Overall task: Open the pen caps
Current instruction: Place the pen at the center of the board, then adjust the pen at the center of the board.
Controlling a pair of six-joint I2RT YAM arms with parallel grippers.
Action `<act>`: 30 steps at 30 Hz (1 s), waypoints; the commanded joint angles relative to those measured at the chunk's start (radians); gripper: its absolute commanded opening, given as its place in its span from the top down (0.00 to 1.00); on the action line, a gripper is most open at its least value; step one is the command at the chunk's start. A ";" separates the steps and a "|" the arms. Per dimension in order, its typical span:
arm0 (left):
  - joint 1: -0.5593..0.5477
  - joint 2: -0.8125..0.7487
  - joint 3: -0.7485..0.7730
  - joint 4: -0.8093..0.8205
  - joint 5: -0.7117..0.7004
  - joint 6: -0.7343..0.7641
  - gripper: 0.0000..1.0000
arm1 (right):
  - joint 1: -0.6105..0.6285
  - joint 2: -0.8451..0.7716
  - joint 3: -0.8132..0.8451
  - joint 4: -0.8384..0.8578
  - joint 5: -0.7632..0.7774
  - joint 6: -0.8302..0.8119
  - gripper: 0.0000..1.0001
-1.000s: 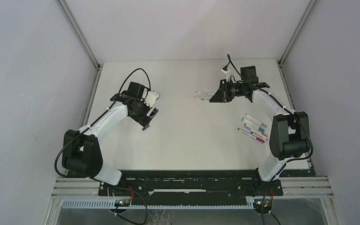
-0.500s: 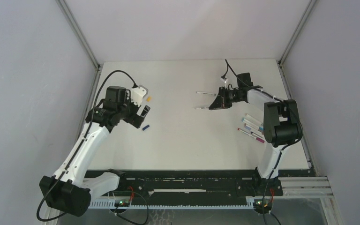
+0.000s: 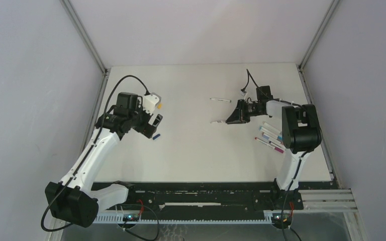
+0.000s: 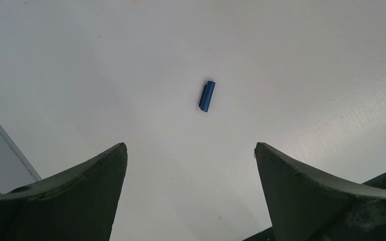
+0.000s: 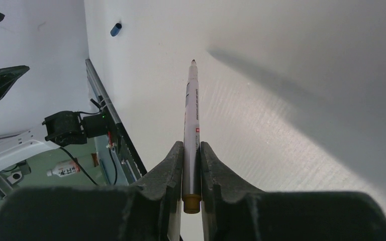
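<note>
As seen from above, shows the left gripper (image 3: 155, 111) spread fully wide and gripping nothing, hanging over the left part of the flat white table (image 3: 196, 155). Puts a stubby blue pen cap (image 3: 156, 136) on the table just to the near side of that gripper, apart from it. On the left wrist view, finds it lying alone on its side ahead of the two dark fingers (image 4: 95, 170), touching neither. Marks a small orange-yellow pen cap (image 3: 160, 106) on the table just beside the same gripper; cannot tell if touching. Shows the right gripper (image 5: 191, 146) pressed together on a slim white marker pen (image 5: 191, 100), pinching it near its orange-yellow back end. Has the barrel sticking straight out past the fingertips over the table's middle-right, dark fine tip bare. Reads no words on that barrel: just a line of tiny print and a small red square mark, too small to make out. Finds a second white pen (image 3: 220, 100) lying loose farther back, near the held one but apart. Notes a loose bunch of white pens with coloured ends (image 3: 271, 136) on the table by the right arm. Catches a white bottle (image 5: 66, 170) beyond the table edge on the right wrist view, red lettering not legible.
</note>
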 commanded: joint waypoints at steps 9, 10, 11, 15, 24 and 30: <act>0.008 -0.004 -0.023 0.040 0.018 -0.015 0.00 | 0.036 0.020 -0.024 0.066 -0.091 0.036 0.72; 0.008 -0.005 -0.023 0.040 0.018 -0.015 0.00 | 0.041 0.020 -0.023 0.062 -0.081 0.030 0.70; 0.007 -0.006 -0.023 0.040 0.016 -0.015 0.00 | 0.044 0.019 -0.024 0.053 -0.073 0.022 0.68; 0.007 -0.009 -0.024 0.042 0.016 -0.015 0.00 | 0.047 0.007 -0.024 -0.004 -0.024 -0.031 0.66; 0.008 -0.003 -0.023 0.043 0.011 -0.015 0.00 | 0.167 -0.170 -0.017 -0.235 0.249 -0.491 0.45; 0.008 -0.001 -0.028 0.046 0.003 -0.013 0.00 | 0.355 -0.367 -0.219 -0.107 0.539 -0.683 0.27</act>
